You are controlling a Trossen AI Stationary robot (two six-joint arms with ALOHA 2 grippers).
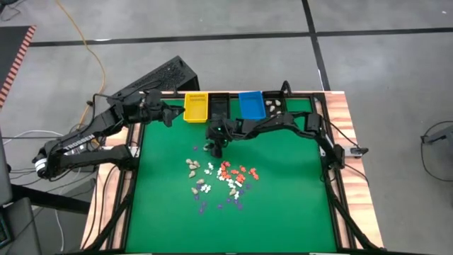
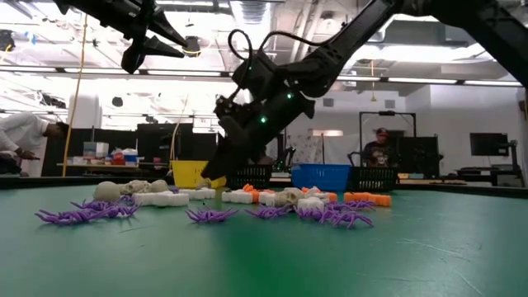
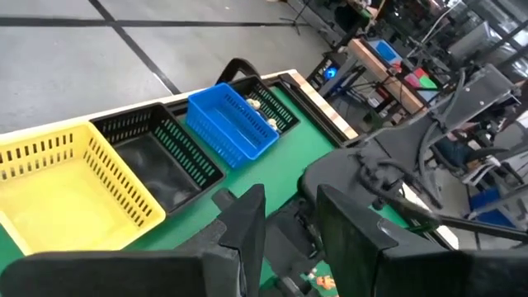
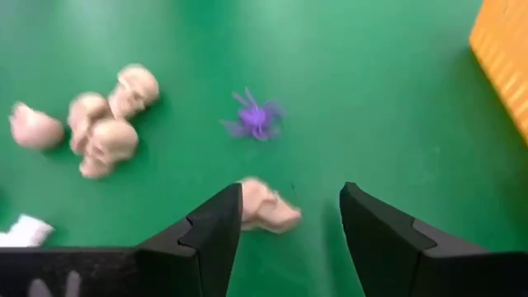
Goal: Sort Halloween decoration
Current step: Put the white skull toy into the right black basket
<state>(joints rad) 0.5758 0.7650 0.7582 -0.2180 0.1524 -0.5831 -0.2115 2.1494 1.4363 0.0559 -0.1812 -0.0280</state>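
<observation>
I am hovering my right gripper [image 4: 289,227], jaws apart, over the green tabletop [image 4: 371,99]; a beige skull [image 4: 268,208] is lying nearer my left-hand finger, its length crossing the gap.

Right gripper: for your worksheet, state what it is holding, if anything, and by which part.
Nothing is held. The right gripper is open just above the mat, with a beige skull lying loose by one finger, not clamped.
</observation>
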